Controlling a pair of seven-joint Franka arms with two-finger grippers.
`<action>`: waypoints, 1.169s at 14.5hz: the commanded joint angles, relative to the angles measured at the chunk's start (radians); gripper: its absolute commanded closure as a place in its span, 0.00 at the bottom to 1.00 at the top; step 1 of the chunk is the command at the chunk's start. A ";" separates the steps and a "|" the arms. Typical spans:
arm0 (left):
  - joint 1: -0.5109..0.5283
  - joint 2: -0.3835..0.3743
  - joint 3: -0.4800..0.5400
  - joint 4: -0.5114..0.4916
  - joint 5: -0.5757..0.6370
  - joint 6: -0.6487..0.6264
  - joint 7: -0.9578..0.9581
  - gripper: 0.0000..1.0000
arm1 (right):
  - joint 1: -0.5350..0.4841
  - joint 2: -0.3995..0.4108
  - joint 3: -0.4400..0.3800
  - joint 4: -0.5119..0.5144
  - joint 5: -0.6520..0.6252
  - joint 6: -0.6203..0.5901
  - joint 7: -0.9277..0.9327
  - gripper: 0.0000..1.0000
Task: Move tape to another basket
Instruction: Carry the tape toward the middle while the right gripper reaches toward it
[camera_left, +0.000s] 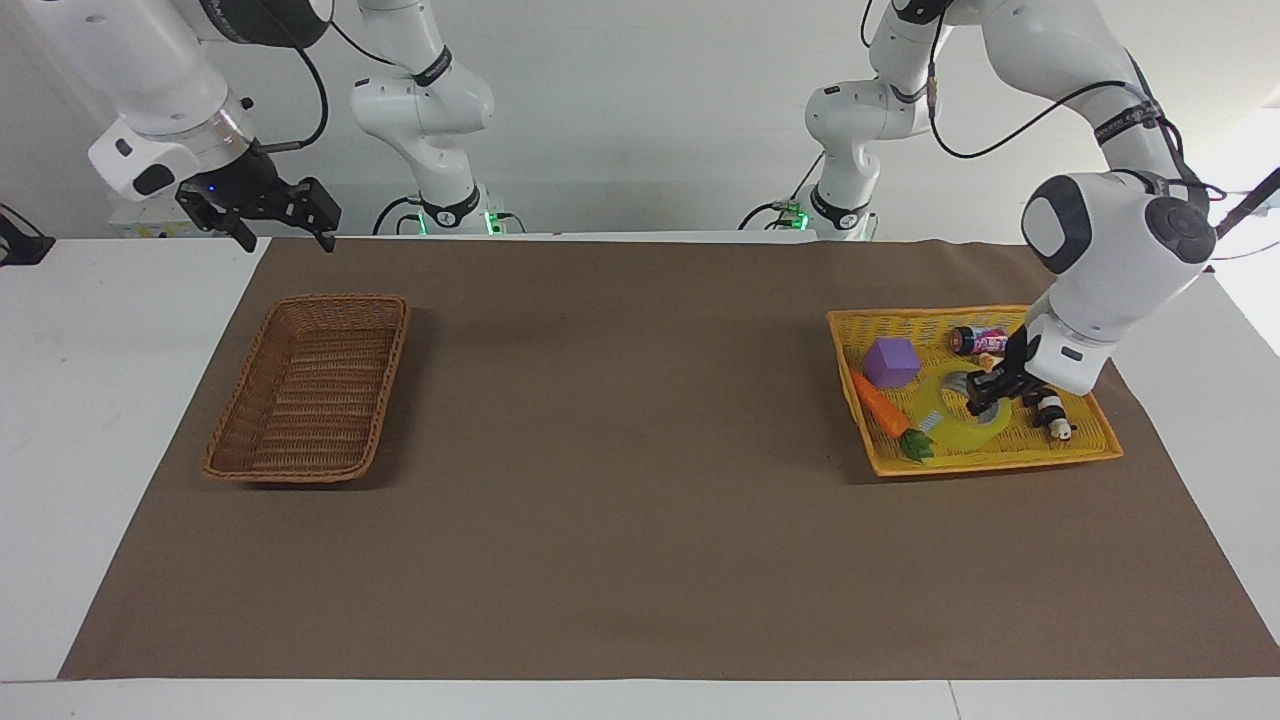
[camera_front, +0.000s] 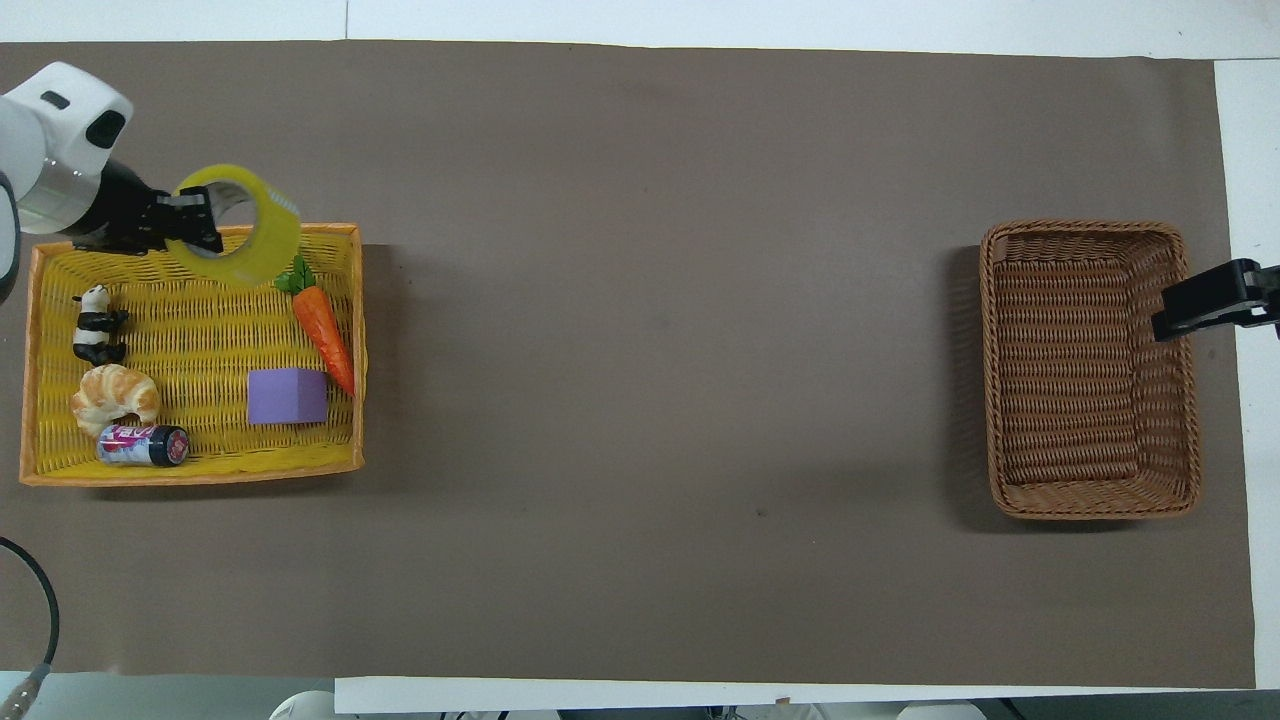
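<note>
The tape (camera_left: 957, 418) (camera_front: 252, 228), a translucent yellow roll, hangs tilted in my left gripper (camera_left: 985, 395) (camera_front: 195, 222), which is shut on its wall with one finger through the core. It is raised a little above the bright yellow tray (camera_left: 990, 462) (camera_front: 190, 478), over the carrot's leafy end. The brown wicker basket (camera_left: 305, 385) (camera_front: 1090, 370) lies empty at the right arm's end of the table. My right gripper (camera_left: 285, 238) (camera_front: 1165, 322) is open and waits in the air beside the brown basket.
In the yellow tray lie a carrot (camera_left: 880, 408) (camera_front: 325, 335), a purple cube (camera_left: 890, 362) (camera_front: 288, 396), a small can (camera_left: 980, 340) (camera_front: 145, 446), a croissant (camera_front: 115, 395) and a panda figure (camera_left: 1055, 420) (camera_front: 95, 337). A brown mat (camera_left: 620, 450) lies between the baskets.
</note>
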 joint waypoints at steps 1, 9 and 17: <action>-0.179 0.013 0.014 0.051 -0.094 -0.021 -0.220 1.00 | -0.010 -0.018 0.008 -0.021 0.001 -0.002 -0.024 0.00; -0.452 0.014 0.014 0.065 -0.178 0.116 -0.460 0.94 | 0.034 -0.053 0.012 -0.092 0.014 0.075 -0.076 0.00; -0.459 0.011 0.014 0.058 -0.175 0.103 -0.464 0.97 | 0.050 -0.021 0.011 -0.301 0.732 0.260 -0.174 0.00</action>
